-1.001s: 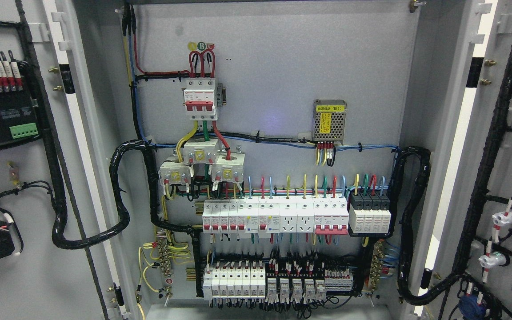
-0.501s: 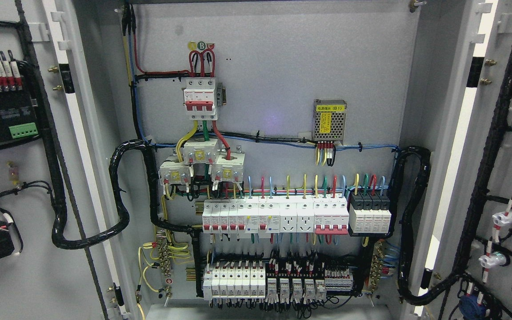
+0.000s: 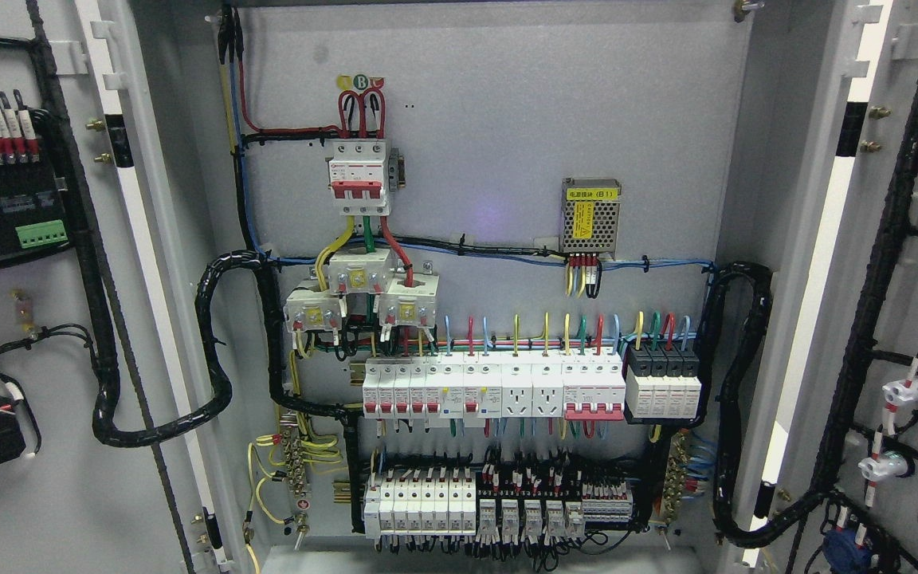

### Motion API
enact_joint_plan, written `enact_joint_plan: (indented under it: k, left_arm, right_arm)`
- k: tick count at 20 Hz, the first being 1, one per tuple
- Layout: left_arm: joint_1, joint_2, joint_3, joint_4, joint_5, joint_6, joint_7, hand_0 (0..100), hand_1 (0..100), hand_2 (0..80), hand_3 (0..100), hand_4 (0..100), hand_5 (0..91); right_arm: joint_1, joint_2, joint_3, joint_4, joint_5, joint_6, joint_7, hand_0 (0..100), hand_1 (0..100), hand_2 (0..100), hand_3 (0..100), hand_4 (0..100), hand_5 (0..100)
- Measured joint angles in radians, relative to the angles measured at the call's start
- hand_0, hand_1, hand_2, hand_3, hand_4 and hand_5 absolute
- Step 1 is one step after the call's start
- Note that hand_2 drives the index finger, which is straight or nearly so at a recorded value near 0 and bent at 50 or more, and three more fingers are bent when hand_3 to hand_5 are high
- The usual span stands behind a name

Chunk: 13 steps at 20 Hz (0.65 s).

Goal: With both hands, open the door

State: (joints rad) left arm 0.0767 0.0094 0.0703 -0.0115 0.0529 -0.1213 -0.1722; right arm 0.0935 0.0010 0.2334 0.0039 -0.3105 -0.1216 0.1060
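Note:
Both doors of a grey electrical cabinet stand swung wide. The left door [image 3: 37,510] shows its inner face at the picture's left, with black wiring and a terminal block on it. At the right edge is the inner face of the right door [image 3: 917,319], carrying black cable looms and small white and blue parts. Between them the cabinet's back panel [image 3: 507,119] is fully exposed. Neither of my hands nor any arm appears in the head view.
On the back panel sit a red-and-white main breaker [image 3: 359,175], a row of white breakers [image 3: 491,388], a lower terminal row [image 3: 499,506] and a small metal power supply [image 3: 590,210]. Thick black cable looms [image 3: 216,351] run from the panel to each door.

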Motion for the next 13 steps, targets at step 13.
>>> enact_joint_plan:
  k: [13]
  left_arm:
    - [-0.017, -0.006, 0.021, 0.083, -0.044, 0.041, -0.004, 0, 0, 0.0, 0, 3, 0.0]
  right_arm:
    - [-0.026, 0.036, -0.001, 0.062, 0.029, 0.040, -0.021, 23, 0, 0, 0, 0, 0]
